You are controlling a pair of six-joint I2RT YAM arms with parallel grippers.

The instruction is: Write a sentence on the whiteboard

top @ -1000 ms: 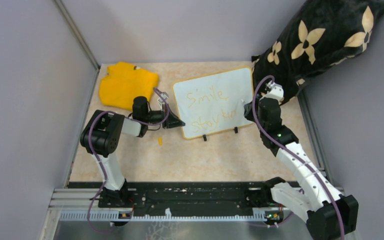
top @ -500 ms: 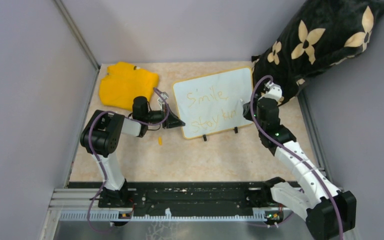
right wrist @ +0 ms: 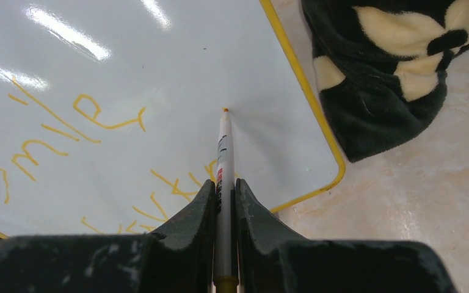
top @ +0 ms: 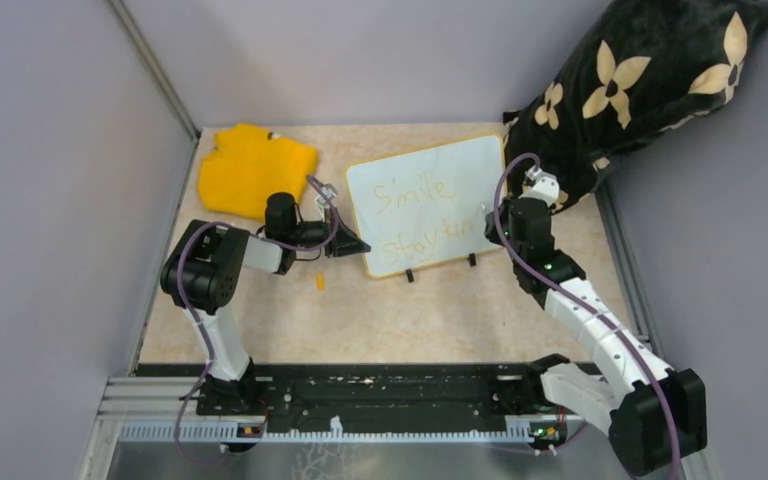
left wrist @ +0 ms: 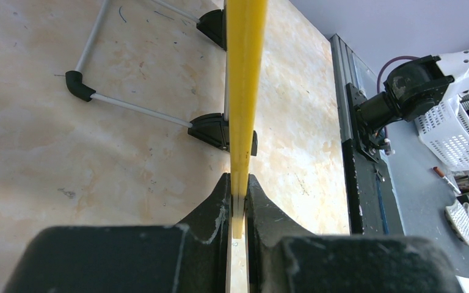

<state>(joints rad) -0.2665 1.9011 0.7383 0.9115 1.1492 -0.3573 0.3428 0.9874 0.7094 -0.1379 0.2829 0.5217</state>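
Grey walls close in a beige marbled table [top: 380, 320], and toward its far side the whiteboard [top: 430, 170] stands tilted back on two black clip feet [top: 410, 276].

The sentence [top: 415, 195] runs across the whiteboard in thin yellow-orange strokes, "Smile" above "Stay kin" (the last letters show just left of the right gripper in the top view).

The left gripper [left wrist: 237, 183] is pinched tight on the board's yellow rim at its left edge. The right gripper [right wrist: 223, 186] is closed around a white marker [right wrist: 223, 146]. The marker's orange tip sits right at the glossy surface, on bare white beyond the end of the lower line.

A small orange piece [top: 320, 283] lies on the table near the board's left corner. A yellow cloth [top: 255, 170] lies at the far left. A black pillow with cream flowers [top: 640, 80] leans at the far right, just beside the board's right edge.
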